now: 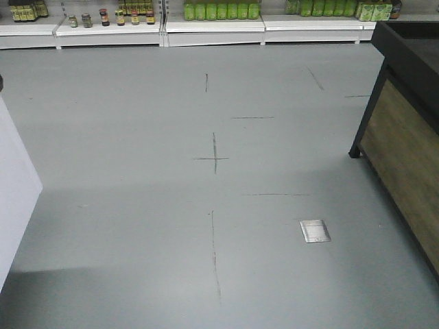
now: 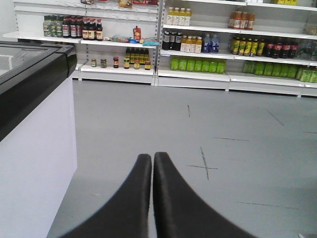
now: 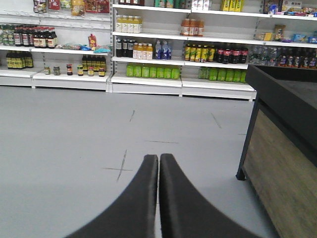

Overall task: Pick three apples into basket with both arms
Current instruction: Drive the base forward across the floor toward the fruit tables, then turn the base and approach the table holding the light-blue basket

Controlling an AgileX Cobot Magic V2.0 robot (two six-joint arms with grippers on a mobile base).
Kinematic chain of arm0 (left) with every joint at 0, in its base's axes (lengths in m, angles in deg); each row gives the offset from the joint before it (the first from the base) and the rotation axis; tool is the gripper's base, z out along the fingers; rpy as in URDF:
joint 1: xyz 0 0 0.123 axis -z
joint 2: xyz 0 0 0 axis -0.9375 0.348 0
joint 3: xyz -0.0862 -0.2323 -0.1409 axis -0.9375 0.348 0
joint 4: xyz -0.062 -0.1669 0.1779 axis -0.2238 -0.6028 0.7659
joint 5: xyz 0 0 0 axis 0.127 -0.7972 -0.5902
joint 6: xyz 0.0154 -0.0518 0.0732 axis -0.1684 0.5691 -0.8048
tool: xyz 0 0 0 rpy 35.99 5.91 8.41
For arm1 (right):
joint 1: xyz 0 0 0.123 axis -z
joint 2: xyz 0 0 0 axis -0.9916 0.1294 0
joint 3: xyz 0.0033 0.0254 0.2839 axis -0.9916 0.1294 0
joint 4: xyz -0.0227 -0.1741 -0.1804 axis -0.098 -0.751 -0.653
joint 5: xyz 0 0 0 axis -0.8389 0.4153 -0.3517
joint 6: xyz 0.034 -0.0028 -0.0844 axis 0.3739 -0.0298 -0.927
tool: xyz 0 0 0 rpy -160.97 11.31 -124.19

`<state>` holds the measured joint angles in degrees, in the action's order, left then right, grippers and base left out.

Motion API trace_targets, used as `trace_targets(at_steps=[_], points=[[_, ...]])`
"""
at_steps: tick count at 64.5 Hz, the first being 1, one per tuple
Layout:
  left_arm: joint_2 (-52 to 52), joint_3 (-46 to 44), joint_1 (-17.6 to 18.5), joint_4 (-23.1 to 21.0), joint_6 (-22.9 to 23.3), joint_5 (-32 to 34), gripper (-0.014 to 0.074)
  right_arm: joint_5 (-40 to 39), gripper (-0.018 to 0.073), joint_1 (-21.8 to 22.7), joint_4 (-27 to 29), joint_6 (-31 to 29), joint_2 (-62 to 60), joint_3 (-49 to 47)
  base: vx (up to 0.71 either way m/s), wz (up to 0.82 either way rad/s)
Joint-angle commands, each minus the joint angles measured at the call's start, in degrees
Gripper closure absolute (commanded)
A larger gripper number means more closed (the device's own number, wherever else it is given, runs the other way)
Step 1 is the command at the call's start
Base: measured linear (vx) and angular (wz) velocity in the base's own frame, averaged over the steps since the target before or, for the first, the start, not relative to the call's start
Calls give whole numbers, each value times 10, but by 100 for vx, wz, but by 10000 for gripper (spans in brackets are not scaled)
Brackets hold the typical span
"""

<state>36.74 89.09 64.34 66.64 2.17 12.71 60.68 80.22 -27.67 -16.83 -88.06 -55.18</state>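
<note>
Looks out over a smooth grey shop floor, scored with thin dark crosses and set with a small square metal plate. Far ahead of both pincers, meets white shelving racks stocked with bottles and jars. Left of the left pincer, shows a white cabinet with a black rim; right of the right pincer, a black-framed counter with wood-grain panels. Presses each pair of curved black fingers together, tips touching, clamped on nothing. Cannot tell where the dark red apples or pale basket lie, nor which way either points.
</note>
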Motion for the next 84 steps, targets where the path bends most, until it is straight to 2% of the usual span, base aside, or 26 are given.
trace_targets(at_steps=[1, 54, 84], points=[[-9, 3, 3, 0, 2, 43, 603, -44, 564, 0, 0, -3, -8, 7, 16, -18], [-9, 3, 3, 0, 2, 43, 603, -44, 564, 0, 0, -3, -8, 7, 19, -21], [-9, 3, 3, 0, 2, 43, 603, -44, 564, 0, 0, -3, -8, 7, 19, -37]])
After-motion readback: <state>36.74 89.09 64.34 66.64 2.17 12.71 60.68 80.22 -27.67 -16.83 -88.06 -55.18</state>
